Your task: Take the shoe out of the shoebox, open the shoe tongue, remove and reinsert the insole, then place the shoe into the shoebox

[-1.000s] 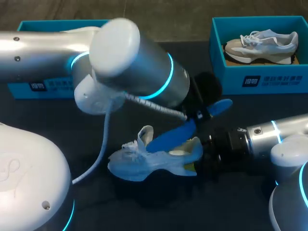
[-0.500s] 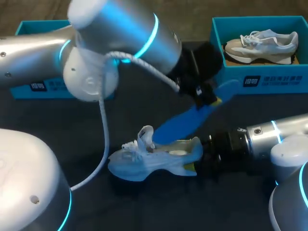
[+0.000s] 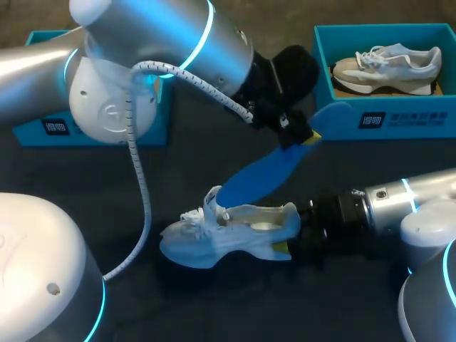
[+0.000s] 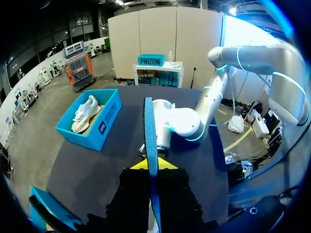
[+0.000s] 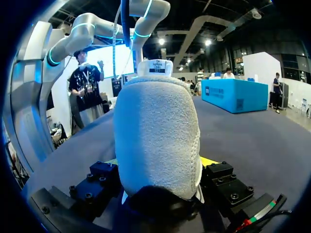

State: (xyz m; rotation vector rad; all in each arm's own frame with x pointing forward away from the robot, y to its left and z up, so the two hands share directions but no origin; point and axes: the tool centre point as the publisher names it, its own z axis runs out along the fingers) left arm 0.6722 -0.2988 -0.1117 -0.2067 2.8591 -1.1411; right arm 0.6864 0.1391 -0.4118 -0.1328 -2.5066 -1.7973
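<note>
The white shoe (image 3: 228, 235) is being kept upright on the desk (image 3: 235, 313), its heel being pinched from both sides by the right hand (image 3: 285, 248). Just above the shoe, the blue insole (image 3: 260, 177) is being held slanted, lower tip by the shoe's tongue, upper end being clamped by the left hand (image 3: 303, 135). Well beyond the shoe, a second sneaker (image 3: 388, 65) is being housed in the open shoebox (image 3: 413, 117).

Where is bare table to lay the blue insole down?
Bare table lies on the near side of the white shoe, and between the right shoebox and the right arm. Crowded: around the shoe's heel, where the right hand grips.
</note>
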